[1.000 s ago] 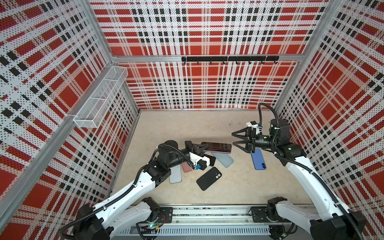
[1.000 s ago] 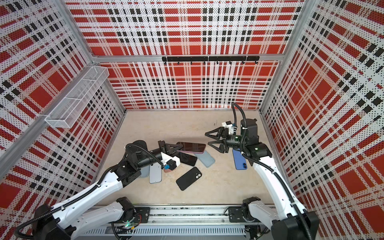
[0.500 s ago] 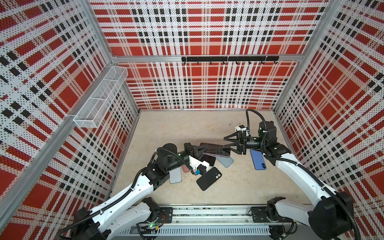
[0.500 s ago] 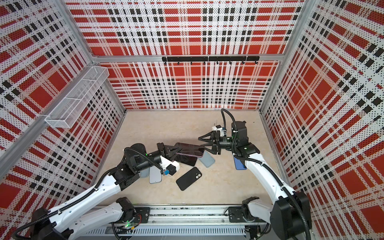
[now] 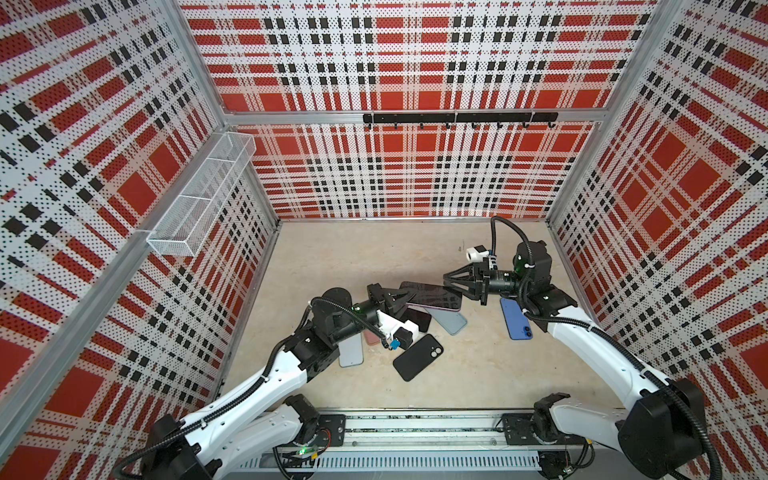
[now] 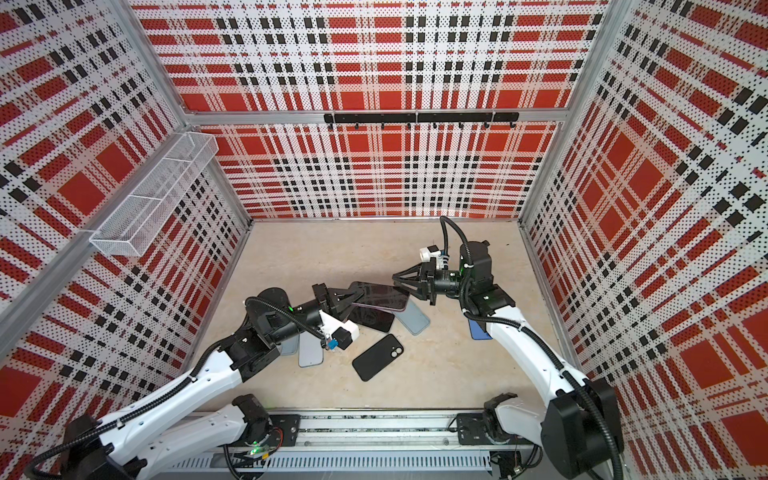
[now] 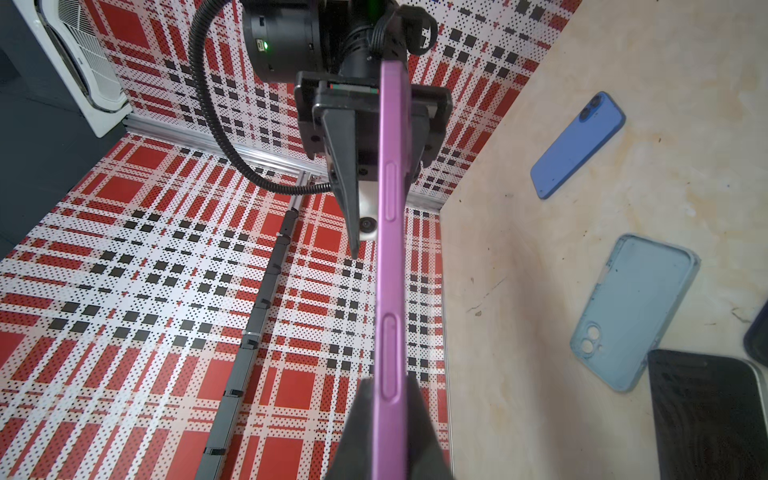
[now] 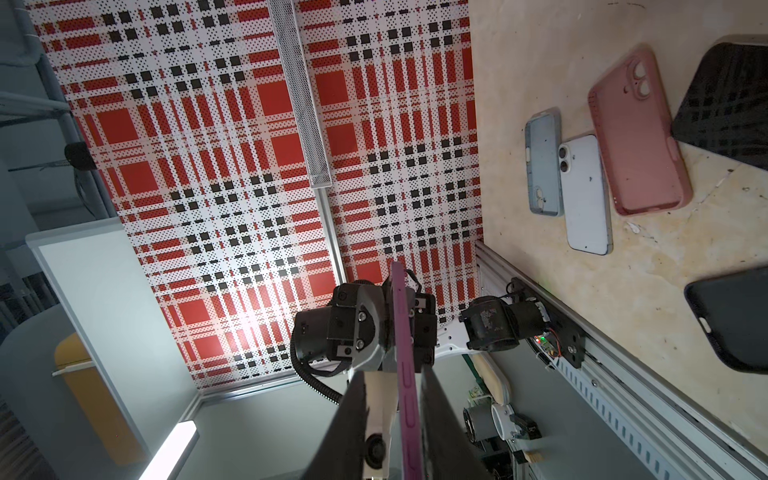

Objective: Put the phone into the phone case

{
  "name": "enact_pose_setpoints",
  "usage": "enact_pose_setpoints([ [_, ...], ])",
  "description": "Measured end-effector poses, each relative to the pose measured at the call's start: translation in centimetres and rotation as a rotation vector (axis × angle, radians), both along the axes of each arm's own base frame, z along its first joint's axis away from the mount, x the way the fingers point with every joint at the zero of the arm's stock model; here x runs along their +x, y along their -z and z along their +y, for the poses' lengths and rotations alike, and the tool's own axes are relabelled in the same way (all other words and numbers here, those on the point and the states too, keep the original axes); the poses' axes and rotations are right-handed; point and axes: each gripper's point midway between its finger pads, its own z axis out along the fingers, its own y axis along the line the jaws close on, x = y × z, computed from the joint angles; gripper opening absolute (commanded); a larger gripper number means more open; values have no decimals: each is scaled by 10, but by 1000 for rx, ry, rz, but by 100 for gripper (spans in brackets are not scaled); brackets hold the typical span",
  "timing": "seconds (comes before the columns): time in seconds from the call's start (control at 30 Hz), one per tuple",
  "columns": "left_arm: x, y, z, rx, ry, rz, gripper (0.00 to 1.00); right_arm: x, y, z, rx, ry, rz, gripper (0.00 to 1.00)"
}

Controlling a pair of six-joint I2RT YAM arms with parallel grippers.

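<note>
A phone with a dark screen and purple edge [image 5: 432, 295] [image 6: 380, 296] hangs level above the pile. My left gripper [image 5: 409, 296] [image 7: 388, 382] is shut on one end of it. My right gripper [image 5: 446, 279] [image 8: 392, 378] straddles the opposite end; one finger lies against the purple edge [image 8: 403, 332], and a small gap shows beside the other finger [image 8: 353, 399]. Empty cases lie below: a light blue case [image 5: 451, 320] [image 7: 631, 311], a pink case [image 8: 640, 137] and a black case [image 5: 417, 357] [image 6: 378, 357].
A blue phone [image 5: 515, 318] [image 7: 577, 145] lies under the right arm. A white phone [image 8: 586, 195], a grey-blue case [image 8: 542, 162] and a black phone [image 6: 372, 318] lie in the pile. A wire basket [image 5: 199, 199] hangs on the left wall.
My right gripper moved left from above the blue phone to the held phone's free end, and its jaws narrowed around it. The left gripper kept its hold.
</note>
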Motion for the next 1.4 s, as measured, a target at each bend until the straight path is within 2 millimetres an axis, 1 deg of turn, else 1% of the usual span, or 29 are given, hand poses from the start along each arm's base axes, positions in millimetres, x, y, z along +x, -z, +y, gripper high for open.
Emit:
enact_pose_setpoints([
  [0.2,0,-3,0,-8,-3,-9,0,-1,2,8,4,-18,3,0],
  [0.63,6,2,0,1,-26,-1,0,6,6,8,-1,-1,-5,0],
  [0.67,7,2,0,0,-27,-2,0,7,6,8,-2,0,-7,3],
  [0.7,7,2,0,1,-28,-2,0,7,6,8,-2,1,-10,9],
  [0.73,7,2,0,1,-30,-2,0,7,6,8,-3,2,-11,18],
  [0.77,8,2,0,1,-33,-2,0,7,6,8,-4,3,-12,23],
  [0.83,12,6,0,8,-45,6,0,4,5,10,-5,-10,-21,27],
  [0.97,17,10,1,15,-60,15,0,2,6,11,-14,-22,-28,28],
  [1.0,18,10,1,15,-63,15,0,2,6,11,-15,-23,-30,28],
  [1.1,19,9,2,12,-65,11,0,2,6,11,-17,-25,-33,21],
  [1.13,19,8,2,10,-66,8,0,2,6,11,-19,-26,-33,15],
  [1.23,19,6,2,7,-68,0,0,2,8,11,-22,-23,-18,5],
  [1.3,20,7,1,10,-68,-1,0,2,7,11,-21,-18,-12,0],
  [1.4,20,7,1,8,-69,-4,0,3,7,11,-20,-14,-6,0],
])
